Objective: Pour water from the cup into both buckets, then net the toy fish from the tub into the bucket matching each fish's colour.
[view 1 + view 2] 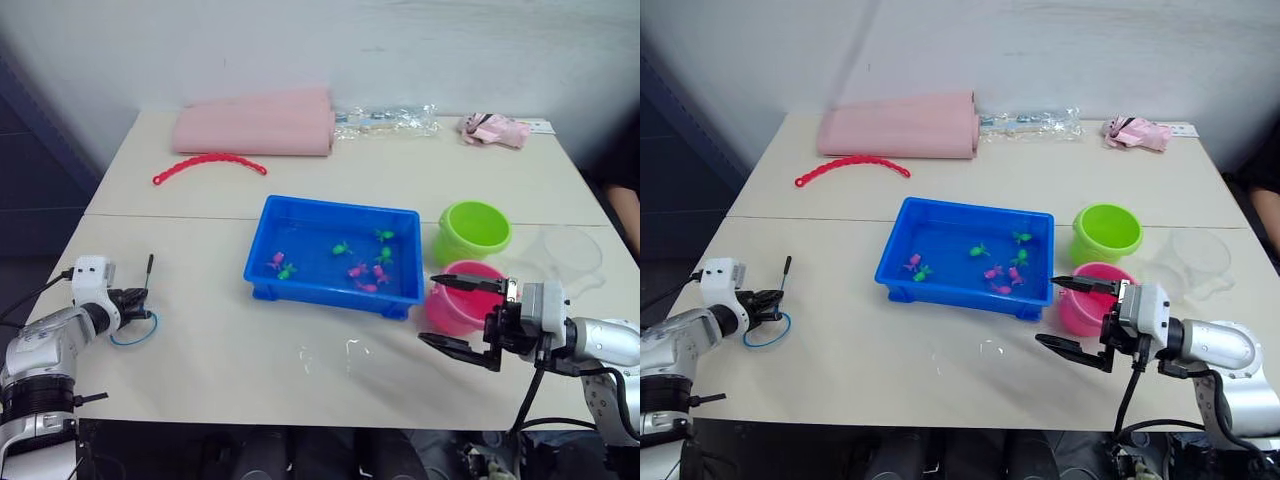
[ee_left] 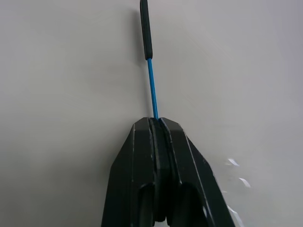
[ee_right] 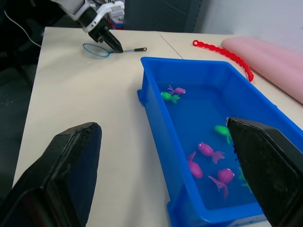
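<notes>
The blue tub [image 1: 262, 262] sits mid-table and holds water and several green and pink toy fish [image 1: 358, 271]. To its right stand the lime green bucket [image 1: 472, 232] and, nearer, the pink bucket [image 1: 452, 305]. The clear cup [image 1: 570, 255] stands right of them. My right gripper [image 1: 432, 310] hangs open just in front of the pink bucket, with nothing between its fingers. At the table's left edge the net [image 1: 118, 340] lies flat. My left gripper [image 2: 156, 122] is shut on its thin blue stem between the hoop [image 3: 94, 48] and the dark grip.
A rolled pink mat [image 1: 255, 128], a red beaded strip [image 1: 208, 163], a clear plastic bag [image 1: 385, 120] and a pink cloth [image 1: 493, 128] lie along the back. Water drops [image 1: 330, 352] spot the table in front of the tub. A person's arm [image 1: 625, 205] shows at the right edge.
</notes>
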Action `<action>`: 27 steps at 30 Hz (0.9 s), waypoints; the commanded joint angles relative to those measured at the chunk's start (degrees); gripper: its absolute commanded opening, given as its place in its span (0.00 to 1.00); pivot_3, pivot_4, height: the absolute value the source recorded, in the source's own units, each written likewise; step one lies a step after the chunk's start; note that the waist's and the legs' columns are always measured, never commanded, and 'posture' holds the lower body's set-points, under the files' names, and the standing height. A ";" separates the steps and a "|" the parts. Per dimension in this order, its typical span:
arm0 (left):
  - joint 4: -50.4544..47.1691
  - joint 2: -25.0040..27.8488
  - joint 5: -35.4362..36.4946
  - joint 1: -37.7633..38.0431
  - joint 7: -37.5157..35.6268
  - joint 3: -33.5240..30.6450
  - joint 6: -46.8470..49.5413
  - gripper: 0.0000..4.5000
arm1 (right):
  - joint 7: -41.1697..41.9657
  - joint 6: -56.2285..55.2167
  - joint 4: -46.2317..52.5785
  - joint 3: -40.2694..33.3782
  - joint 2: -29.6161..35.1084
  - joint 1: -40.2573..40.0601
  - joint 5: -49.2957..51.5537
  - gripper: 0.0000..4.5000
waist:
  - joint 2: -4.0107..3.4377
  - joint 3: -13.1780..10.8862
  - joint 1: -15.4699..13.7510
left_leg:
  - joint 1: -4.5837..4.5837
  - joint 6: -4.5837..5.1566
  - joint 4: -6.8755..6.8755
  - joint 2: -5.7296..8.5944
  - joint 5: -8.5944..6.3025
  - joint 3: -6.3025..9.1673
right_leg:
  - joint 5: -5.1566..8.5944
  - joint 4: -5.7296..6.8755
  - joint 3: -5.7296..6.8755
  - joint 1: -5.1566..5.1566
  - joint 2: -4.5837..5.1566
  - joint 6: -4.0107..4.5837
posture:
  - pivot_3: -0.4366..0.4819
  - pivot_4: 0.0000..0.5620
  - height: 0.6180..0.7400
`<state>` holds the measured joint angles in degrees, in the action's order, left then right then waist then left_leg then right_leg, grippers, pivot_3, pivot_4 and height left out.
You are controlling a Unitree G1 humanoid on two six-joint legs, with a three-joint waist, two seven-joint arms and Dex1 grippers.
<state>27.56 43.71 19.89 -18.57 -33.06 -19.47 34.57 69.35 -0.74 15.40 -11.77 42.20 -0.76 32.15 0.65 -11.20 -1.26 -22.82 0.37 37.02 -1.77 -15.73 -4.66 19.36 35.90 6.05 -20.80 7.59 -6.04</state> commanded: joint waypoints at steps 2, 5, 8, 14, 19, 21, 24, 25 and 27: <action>-7.84 6.57 4.70 1.20 -13.25 -3.18 -3.17 0.02 | -4.94 8.41 5.98 -3.72 1.65 1.43 7.31 1.00 | 0.06 -0.02 0.07 | -0.18 -0.05 0.01 -0.02 -0.02 0.00 | 0.01 0.01 -0.03 -0.19 0.00 0.01 | 0.48 0.27 1.00; -11.15 9.24 3.72 1.79 -17.14 -2.12 -7.09 0.02 | -6.67 12.64 8.43 -4.27 2.41 1.84 9.66 1.00 | 0.06 -0.02 0.08 | -0.41 -0.06 0.03 -0.02 0.00 -0.07 | 0.00 0.08 -0.09 -0.47 0.01 0.02 | 0.48 0.27 1.00; -17.85 11.63 3.63 -1.30 -26.62 1.89 -15.63 0.02 | -8.86 21.58 13.10 -3.03 7.25 2.69 12.09 1.00 | 0.05 -0.03 0.00 | -0.39 -0.04 -0.02 -0.02 -0.01 -0.19 | 0.00 0.05 -0.15 -0.50 0.00 0.02 | 0.48 0.27 1.00; -25.02 10.61 0.84 -9.30 -40.55 14.09 -28.00 0.02 | -16.40 36.44 17.83 2.17 11.97 11.75 15.48 1.00 | 0.04 -0.04 -0.05 | -0.46 0.10 0.03 -0.01 -0.03 -0.43 | -0.04 0.06 -0.30 -0.67 0.04 0.03 | 0.48 0.27 1.00; -29.74 7.00 -1.78 -16.57 -46.27 25.32 -26.76 0.02 | -16.77 41.94 15.75 11.23 9.40 22.43 13.95 1.00 | 0.06 -0.06 0.47 | -0.46 0.15 0.07 -0.04 0.00 -0.61 | -0.04 0.11 -0.42 -0.73 -0.37 0.03 | 0.48 0.27 1.00; -30.56 5.11 -3.86 -19.56 -46.38 29.04 -25.67 0.02 | -17.95 43.53 14.32 14.50 7.90 26.31 11.80 1.00 | 0.08 -0.07 0.64 | -0.47 0.19 0.09 -0.02 0.02 -0.67 | -0.04 0.11 -0.48 -0.75 -0.45 0.02 | 0.48 0.27 1.00; -31.95 3.00 -5.63 -22.13 -45.53 32.30 -22.66 0.02 | -18.58 44.24 12.91 17.54 6.36 29.73 9.00 1.00 | 0.11 -0.09 0.59 | -0.51 0.24 0.17 -0.02 0.05 -0.69 | -0.07 0.15 -0.52 -0.77 -0.48 -0.04 | 0.48 0.27 1.00; -32.32 2.20 -6.12 -22.84 -44.98 32.93 -22.01 0.02 | -18.57 44.79 12.62 17.98 5.79 30.51 8.97 1.00 | 0.11 -0.09 0.61 | -0.54 0.26 0.17 -0.02 0.05 -0.68 | -0.08 0.14 -0.53 -0.78 -0.49 -0.06 | 0.48 0.27 1.00; -33.14 0.20 -6.53 -24.05 -43.27 33.50 -20.42 0.02 | -18.81 45.96 12.24 19.00 4.95 31.79 8.46 1.00 | 0.12 -0.09 0.58 | -0.54 0.28 0.17 -0.01 0.05 -0.69 | -0.09 0.17 -0.56 -0.78 -0.49 -0.08 | 0.48 0.27 1.00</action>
<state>-3.23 44.60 13.68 -40.99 -77.45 14.06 13.16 50.70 44.61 26.78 7.18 47.39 29.97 41.10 0.77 -11.30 -0.68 -23.38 0.65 37.21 -1.79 -15.68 -5.35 19.26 36.08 5.49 -21.57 7.09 -6.14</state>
